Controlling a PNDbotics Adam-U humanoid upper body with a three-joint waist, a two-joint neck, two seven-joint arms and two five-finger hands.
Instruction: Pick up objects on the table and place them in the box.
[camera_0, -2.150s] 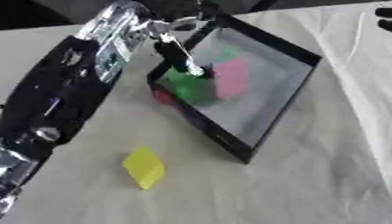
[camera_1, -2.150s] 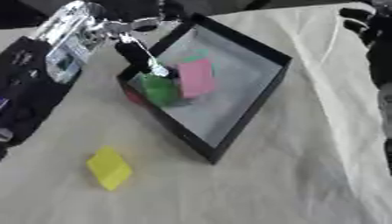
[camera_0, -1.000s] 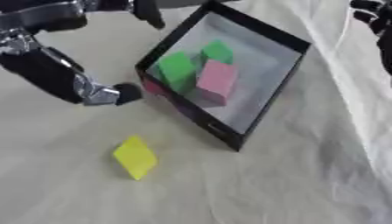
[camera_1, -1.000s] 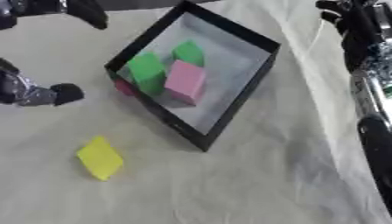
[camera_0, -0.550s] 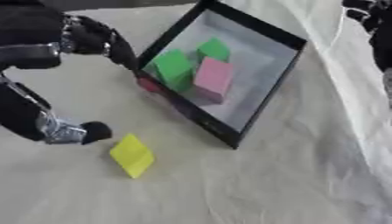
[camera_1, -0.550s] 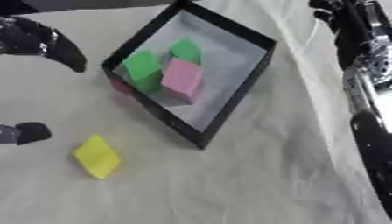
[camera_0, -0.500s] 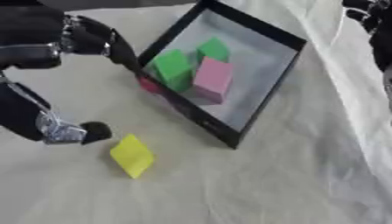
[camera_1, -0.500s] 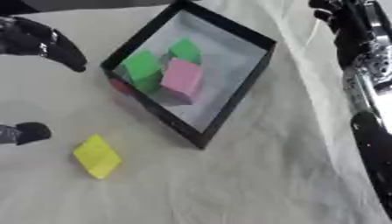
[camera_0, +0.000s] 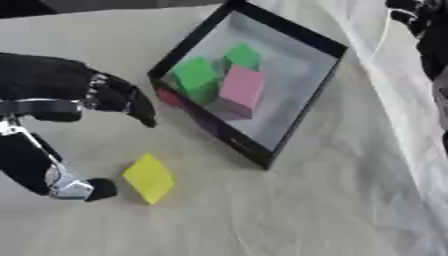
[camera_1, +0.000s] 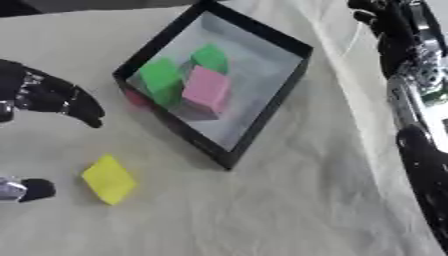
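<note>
The left hand (camera_0: 61, 100) hangs over the table (camera_0: 332, 210) at the view's left, its fingers (camera_0: 136, 102) spread and gently bent downward, its thumb (camera_0: 83, 189) reaching low toward the front; nothing is between them. Just beside the thumb tip, and apart from it, a yellow block (camera_0: 149, 177) lies on the cloth, turned on its corner like a diamond. To the right of the fingers stands the black box (camera_0: 302, 107), set askew to the table edge. Inside it are two green blocks (camera_0: 196, 76), one nearer the far wall, and a pink block (camera_0: 241, 87) touching them; something red (camera_0: 171, 97) shows low by the box's near left wall, perhaps another block. The right hand (camera_1: 381, 17) shows at the upper right corner, well away from the box; I cannot tell how its fingers are set.
</note>
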